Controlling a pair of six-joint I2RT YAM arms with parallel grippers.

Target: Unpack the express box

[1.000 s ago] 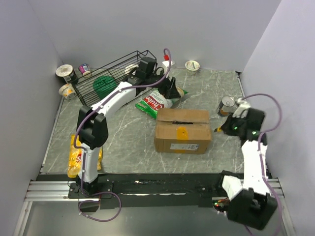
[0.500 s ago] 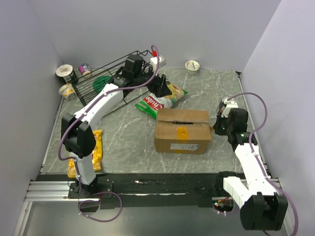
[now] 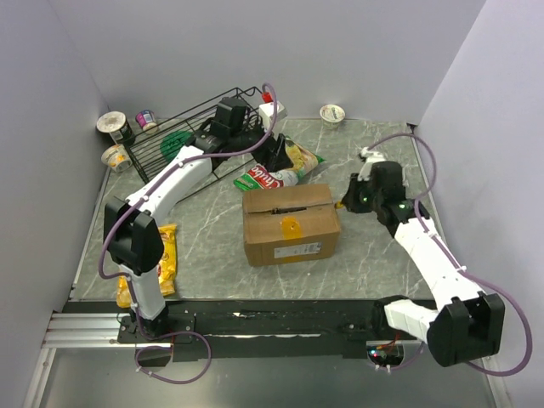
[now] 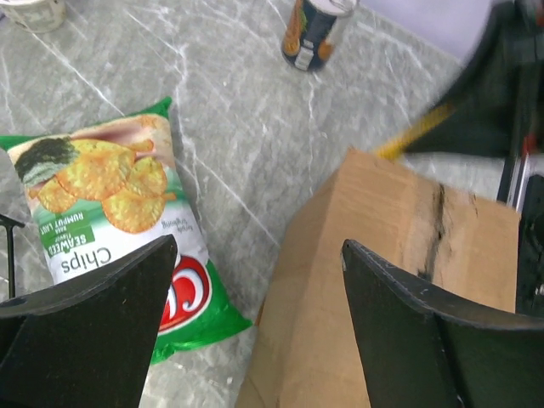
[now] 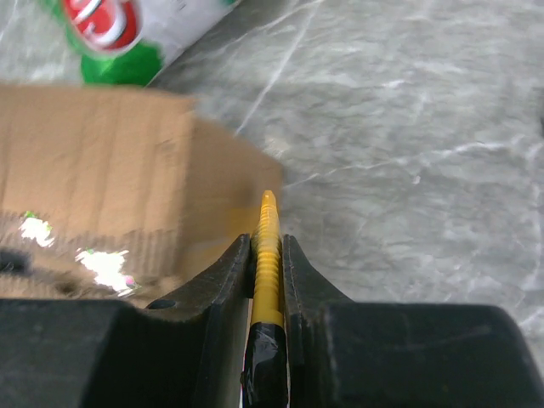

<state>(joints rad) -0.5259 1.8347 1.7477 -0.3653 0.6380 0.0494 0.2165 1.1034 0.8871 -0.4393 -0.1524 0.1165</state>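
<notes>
The box (image 3: pixel 289 225) sits mid-bench (image 3: pixel 382 263), flaps down, orange sticker on top. My left fingers (image 3: pixel 276 157) hang spread wide just behind the box, over a green chip bag (image 3: pixel 270 176). My right fingers (image 3: pixel 346 202), at the box's right side, are pinched narrow on a thin yellow tool (image 5: pixel 268 225), its tip at the box's top corner.

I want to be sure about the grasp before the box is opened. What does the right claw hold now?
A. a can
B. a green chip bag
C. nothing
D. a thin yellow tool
D: in the right wrist view the right claw is shut on a thin yellow tool, whose tip points toward the box.
</notes>
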